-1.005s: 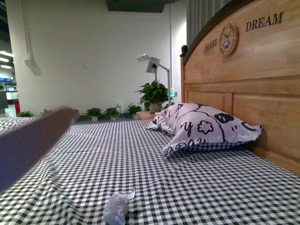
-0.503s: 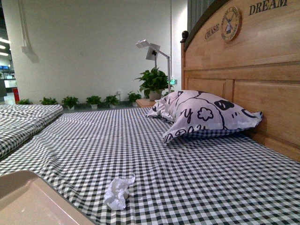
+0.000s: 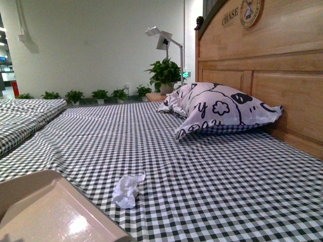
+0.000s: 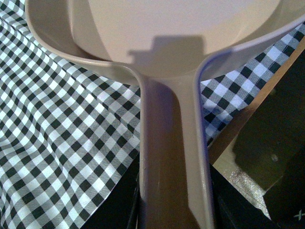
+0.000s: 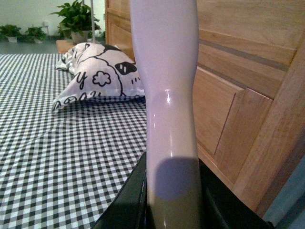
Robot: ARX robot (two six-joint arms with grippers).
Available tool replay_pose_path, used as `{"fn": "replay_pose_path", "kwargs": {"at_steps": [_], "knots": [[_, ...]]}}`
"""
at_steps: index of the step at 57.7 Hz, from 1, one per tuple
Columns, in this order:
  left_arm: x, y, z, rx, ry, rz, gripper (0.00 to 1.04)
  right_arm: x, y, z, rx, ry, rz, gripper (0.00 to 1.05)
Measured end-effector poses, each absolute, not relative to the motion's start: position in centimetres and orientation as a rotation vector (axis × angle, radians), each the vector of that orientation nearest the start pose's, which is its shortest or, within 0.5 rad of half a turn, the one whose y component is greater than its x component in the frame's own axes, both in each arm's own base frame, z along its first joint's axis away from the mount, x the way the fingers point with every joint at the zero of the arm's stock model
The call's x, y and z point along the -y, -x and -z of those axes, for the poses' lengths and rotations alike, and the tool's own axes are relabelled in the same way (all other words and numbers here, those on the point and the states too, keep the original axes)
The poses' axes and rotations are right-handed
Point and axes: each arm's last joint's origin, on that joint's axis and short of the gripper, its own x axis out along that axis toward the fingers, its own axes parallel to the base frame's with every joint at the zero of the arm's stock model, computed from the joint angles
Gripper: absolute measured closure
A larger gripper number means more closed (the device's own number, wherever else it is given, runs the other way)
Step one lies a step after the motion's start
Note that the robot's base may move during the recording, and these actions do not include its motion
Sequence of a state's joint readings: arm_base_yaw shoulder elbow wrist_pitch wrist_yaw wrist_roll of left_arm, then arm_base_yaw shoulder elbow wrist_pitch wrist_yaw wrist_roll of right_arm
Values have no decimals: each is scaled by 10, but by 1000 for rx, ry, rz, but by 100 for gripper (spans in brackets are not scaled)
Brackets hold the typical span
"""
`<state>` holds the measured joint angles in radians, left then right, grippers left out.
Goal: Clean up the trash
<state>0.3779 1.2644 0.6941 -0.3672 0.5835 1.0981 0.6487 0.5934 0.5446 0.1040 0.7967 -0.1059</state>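
The beige dustpan (image 3: 45,212) fills more of the front view's lower left than half a second ago, closing on the tissue wad (image 3: 126,190) at low centre on the checked bedsheet (image 3: 212,191). The pan holds nothing yet. The left gripper (image 4: 174,210) clamps its handle; the right gripper (image 5: 172,200) clamps a white handle (image 5: 164,71).

tissue wad (image 3: 126,190) lies on the bed (image 3: 212,201) near the front, just right of the dustpan (image 3: 45,212) at front left. pillow (image 3: 222,113) lies well behind it to the right, against the headboard (image 3: 272,75). potted plant (image 3: 164,75) stands behind the pillow.
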Motion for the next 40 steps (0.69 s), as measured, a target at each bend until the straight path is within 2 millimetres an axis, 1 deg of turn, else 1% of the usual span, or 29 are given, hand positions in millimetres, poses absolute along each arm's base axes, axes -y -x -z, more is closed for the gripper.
{"fn": "replay_pose_path", "kwargs": {"at_steps": [19,40], "knots": [[-71,-241,-187,-613,-602,613,78,-66,-121,-304,34,69,150,84],[-73,-247,-174,-656,-592,625,78,-66,-121,-304,34,69,150,84]]}}
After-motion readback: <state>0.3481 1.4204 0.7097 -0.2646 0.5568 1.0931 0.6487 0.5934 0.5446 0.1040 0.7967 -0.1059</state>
